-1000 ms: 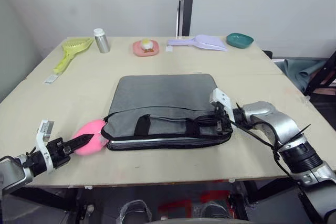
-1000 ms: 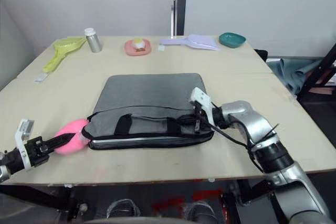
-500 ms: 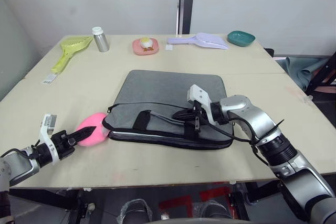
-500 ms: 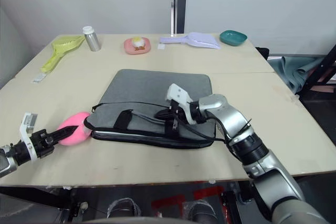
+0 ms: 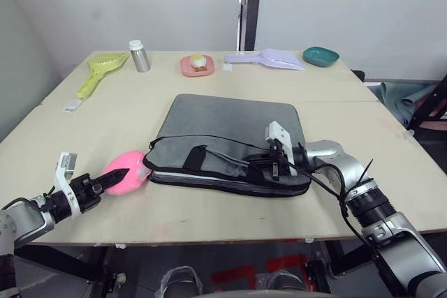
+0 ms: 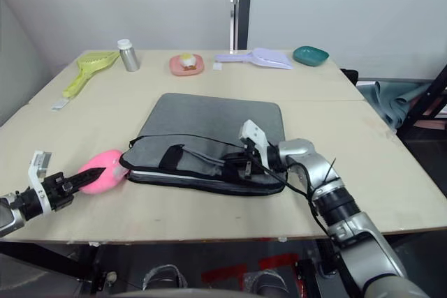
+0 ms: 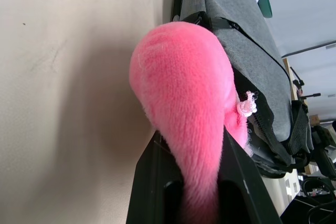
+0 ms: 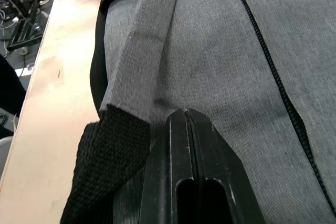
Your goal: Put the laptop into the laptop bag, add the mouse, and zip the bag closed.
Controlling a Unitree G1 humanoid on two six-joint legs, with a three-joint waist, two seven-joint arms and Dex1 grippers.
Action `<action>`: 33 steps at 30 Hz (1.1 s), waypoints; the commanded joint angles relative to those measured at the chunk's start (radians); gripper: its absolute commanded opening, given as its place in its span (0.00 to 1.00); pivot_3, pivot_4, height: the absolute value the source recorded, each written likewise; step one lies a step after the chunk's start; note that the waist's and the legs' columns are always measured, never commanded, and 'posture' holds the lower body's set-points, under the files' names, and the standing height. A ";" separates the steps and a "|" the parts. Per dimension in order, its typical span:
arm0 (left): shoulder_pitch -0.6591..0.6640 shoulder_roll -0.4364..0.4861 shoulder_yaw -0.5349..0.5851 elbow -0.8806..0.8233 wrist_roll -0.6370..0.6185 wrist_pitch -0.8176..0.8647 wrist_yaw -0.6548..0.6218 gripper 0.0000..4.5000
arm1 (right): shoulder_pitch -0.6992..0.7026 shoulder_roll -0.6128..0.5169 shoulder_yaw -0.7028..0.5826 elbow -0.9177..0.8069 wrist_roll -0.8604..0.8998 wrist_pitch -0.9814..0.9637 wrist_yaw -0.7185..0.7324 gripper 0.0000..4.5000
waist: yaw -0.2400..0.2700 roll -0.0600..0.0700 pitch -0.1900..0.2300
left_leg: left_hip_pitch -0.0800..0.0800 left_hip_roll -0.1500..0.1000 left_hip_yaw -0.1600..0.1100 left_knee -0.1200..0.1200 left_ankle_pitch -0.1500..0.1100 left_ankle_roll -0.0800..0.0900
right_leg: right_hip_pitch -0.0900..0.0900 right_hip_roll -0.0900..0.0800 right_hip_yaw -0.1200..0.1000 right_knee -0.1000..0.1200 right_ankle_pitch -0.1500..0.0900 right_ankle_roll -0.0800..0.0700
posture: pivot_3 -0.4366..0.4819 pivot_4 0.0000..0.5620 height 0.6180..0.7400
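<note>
Nearest me, at the left near edge of the table (image 5: 91, 120), my left gripper (image 5: 110, 181) had its two fingers pinched on the pink plush toy (image 5: 126, 172), which pressed against the laptop bag's (image 5: 230, 127) near left corner. That toy is not the mouse. I saw no white mouse in these views, and could not tell whether it was already inside.

On the near right, my right gripper (image 5: 262, 165) lay on the bag's near edge beside the black strap handles (image 5: 199, 159), its fingers pressed flat together with nothing visibly between them in the wrist view. The bag lay flat mid-table, its near side showing a pale band under the flap, so I judged the zipper not fully closed; I could not confirm that band was the laptop.

To zip well, I judged I should locate the pull before dragging, keep the left side braced so the bag would not slide or twist, and run along the zipper line rather than snagging a handle.

Along the far edge sat a yellow scoop (image 5: 98, 71), a metal bottle (image 5: 140, 56), a pink dish (image 5: 197, 65), a lilac scoop (image 5: 269, 58) and a teal bowl (image 5: 320, 56).
</note>
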 commanded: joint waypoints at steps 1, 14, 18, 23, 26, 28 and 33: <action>-0.036 0.021 0.006 -0.006 -0.027 0.009 -0.004 0.06 | 0.036 -0.015 0.090 0.112 -0.122 -0.012 -0.017 0.00 | 0.000 0.000 -0.001 | 0.000 0.000 0.000 0.000 0.000 0.000 | 0.000 0.000 0.000 0.000 0.000 0.000 | 0.48 0.27 1.00; 0.074 0.131 0.051 -0.033 -0.017 0.030 -0.082 0.06 | -0.039 0.028 0.158 0.261 -0.246 -0.087 -0.064 0.00 | -0.021 0.002 -0.012 | 0.004 0.000 -0.004 -0.001 -0.001 0.000 | 0.004 0.001 0.000 -0.003 -0.010 0.016 | 0.48 0.27 1.00; 0.095 0.139 0.060 -0.026 -0.014 0.020 -0.088 0.06 | -0.031 0.034 0.146 0.250 -0.219 -0.064 -0.042 0.00 | -0.018 0.003 -0.011 | 0.003 -0.001 -0.008 -0.004 -0.001 0.000 | 0.002 0.001 0.000 -0.005 -0.010 0.016 | 0.48 0.27 1.00; 0.142 0.125 0.036 -0.043 -0.001 0.001 -0.097 0.06 | -0.008 0.017 0.154 0.208 -0.213 -0.019 -0.004 0.00 | -0.019 0.003 -0.011 | 0.002 -0.001 -0.009 -0.005 -0.001 0.000 | 0.001 0.001 0.000 -0.006 -0.010 0.016 | 0.48 0.27 1.00; 0.144 0.125 0.024 -0.044 -0.002 -0.006 -0.099 0.06 | -0.016 0.021 0.150 0.218 -0.221 0.010 -0.011 0.00 | -0.019 0.002 -0.013 | 0.002 -0.001 -0.009 -0.006 -0.001 0.000 | 0.001 0.002 0.001 -0.005 -0.010 0.016 | 0.48 0.27 1.00; 0.176 0.140 -0.017 -0.078 0.015 -0.021 -0.132 0.06 | -0.029 0.016 0.154 0.218 -0.225 0.071 -0.009 0.00 | -0.021 0.003 -0.014 | 0.002 -0.001 -0.009 -0.007 -0.001 0.000 | 0.002 0.004 0.001 -0.005 -0.010 0.016 | 0.48 0.27 1.00; 0.212 0.165 -0.053 -0.088 0.037 -0.047 -0.168 0.06 | -0.048 0.021 0.157 0.243 -0.246 0.118 -0.029 0.00 | -0.024 0.003 -0.016 | 0.002 -0.001 -0.009 -0.008 -0.002 -0.001 | 0.003 0.004 0.001 -0.006 -0.009 0.015 | 0.48 0.27 1.00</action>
